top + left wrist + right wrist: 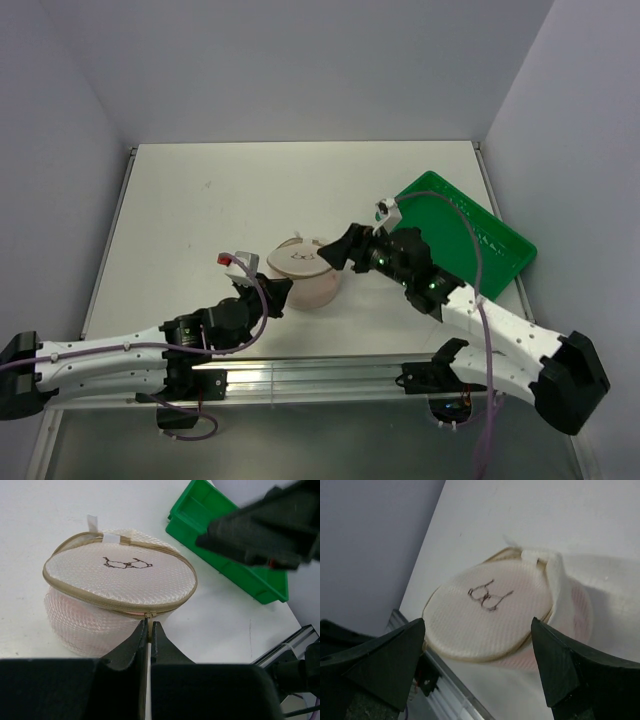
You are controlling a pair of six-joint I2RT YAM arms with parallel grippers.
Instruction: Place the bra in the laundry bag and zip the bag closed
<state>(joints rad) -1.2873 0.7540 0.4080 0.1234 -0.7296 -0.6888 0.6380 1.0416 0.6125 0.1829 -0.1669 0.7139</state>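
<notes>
Logged laundry bag (305, 272) in the middle of the counter (200, 200), flat on its base, lid disc with dark doodle mark (127, 563) facing up. Spotted bra (579, 605) only as a pink tint through the mesh, inside the bag; saw no strap hanging out.

Marked left claw (149, 625) as clenched, tips pressed together at the bag's near rim, just below zipper slider (147, 614). Could not tell whether a pull tab was pinched or only touched. Marked right claw (478, 622) as released, jaws spread wide with nothing between them, hanging above the right side of the bag, lid framed in the gap.

Placed the bag between the two claws: left one at its near-left edge, right one over its right side. Noted green tray (500, 240) further right, well apart from the bag.

Took the bag as round, so no long axis; took the zipper track around the lid rim as the line that counts. Read the track as joined along the near arc; far arc by white tab (92, 522) unclear.

Judged left claw nearer the slider; expected any remaining zip travel to fall to it, along the rim, with right claw free to pin the lid. Flagged risk: soft bag sliding under the pull.
</notes>
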